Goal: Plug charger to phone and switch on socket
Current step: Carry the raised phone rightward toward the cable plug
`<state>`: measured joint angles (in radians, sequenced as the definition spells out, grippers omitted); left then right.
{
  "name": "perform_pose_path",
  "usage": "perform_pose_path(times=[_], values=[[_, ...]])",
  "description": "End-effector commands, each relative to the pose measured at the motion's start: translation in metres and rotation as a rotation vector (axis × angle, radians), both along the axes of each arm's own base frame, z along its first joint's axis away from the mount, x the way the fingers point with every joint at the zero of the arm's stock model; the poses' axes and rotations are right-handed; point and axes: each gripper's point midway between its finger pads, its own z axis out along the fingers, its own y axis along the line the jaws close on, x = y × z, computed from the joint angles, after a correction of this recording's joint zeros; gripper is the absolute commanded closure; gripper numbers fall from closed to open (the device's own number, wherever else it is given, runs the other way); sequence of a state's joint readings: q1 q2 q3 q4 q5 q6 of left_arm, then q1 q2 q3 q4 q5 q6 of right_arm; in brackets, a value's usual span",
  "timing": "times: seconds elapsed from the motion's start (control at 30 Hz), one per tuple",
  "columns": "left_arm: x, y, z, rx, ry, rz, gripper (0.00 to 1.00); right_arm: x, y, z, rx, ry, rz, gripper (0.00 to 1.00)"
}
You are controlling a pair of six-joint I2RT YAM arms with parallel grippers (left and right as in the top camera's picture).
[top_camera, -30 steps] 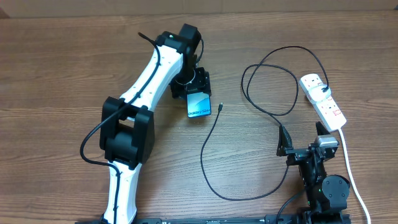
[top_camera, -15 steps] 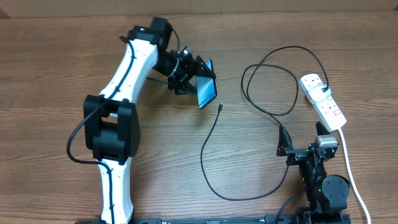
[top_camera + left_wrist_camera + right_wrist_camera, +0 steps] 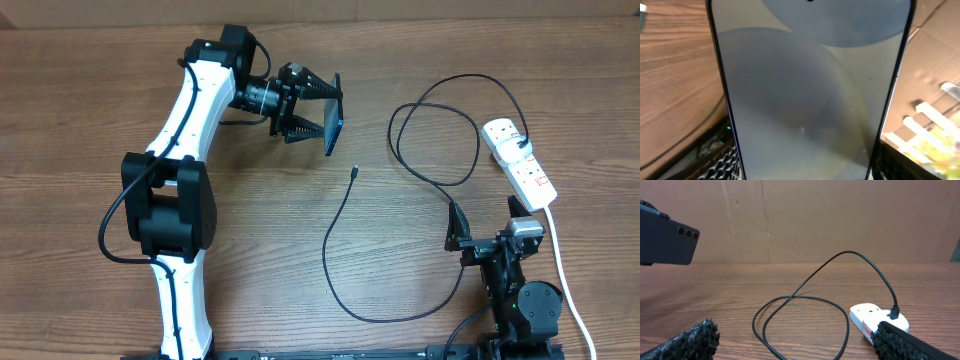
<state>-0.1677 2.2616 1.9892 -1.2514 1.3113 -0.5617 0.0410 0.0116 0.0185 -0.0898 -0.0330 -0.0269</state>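
Holding the phone (image 3: 337, 112) off the counter (image 3: 120, 60) in the left end effector (image 3: 325, 112) — right end effector (image 3: 487, 225) spread wide, empty — next up, probably grabbing the charger (image 3: 355, 172) tip.

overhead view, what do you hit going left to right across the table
left arm → phone → charger's free tip → socket

Table (image 3: 90, 80): wood-grain top, brown, matt.
Phone (image 3: 805, 100): glossy glass screen, dark matt back.
Charger (image 3: 335, 235): thin black cable, smooth.
Socket (image 3: 522, 165): white plastic, slight sheen.
Left arm (image 3: 192, 110): smooth white plastic shells, black matt joints.
Right gripper (image 3: 795, 335), pads (image 3: 695, 340): black, rough, knobbly.
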Motion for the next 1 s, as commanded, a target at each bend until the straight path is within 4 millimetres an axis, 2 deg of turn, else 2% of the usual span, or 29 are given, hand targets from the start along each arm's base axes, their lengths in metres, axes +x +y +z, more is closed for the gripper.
perform_pose_path(times=[0.0,0.13,0.5,0.97], values=[[0.004,-0.003,0.027,-0.127,0.038,0.006,0.27,0.000,0.000,-0.002,-0.004,-0.005,-0.004,0.00],[0.003,-0.003,0.039,-0.196,0.048,0.001,0.27,0.000,0.000,-0.002,-0.005,-0.005,-0.004,0.00],[0.007,0.004,0.049,-0.255,0.055,0.013,0.28,0.000,0.000,-0.002,-0.005,-0.005,-0.004,0.00],[0.008,0.006,0.050,-0.263,0.062,0.019,0.27,0.000,0.000,-0.002,-0.005,-0.005,-0.004,0.00]])
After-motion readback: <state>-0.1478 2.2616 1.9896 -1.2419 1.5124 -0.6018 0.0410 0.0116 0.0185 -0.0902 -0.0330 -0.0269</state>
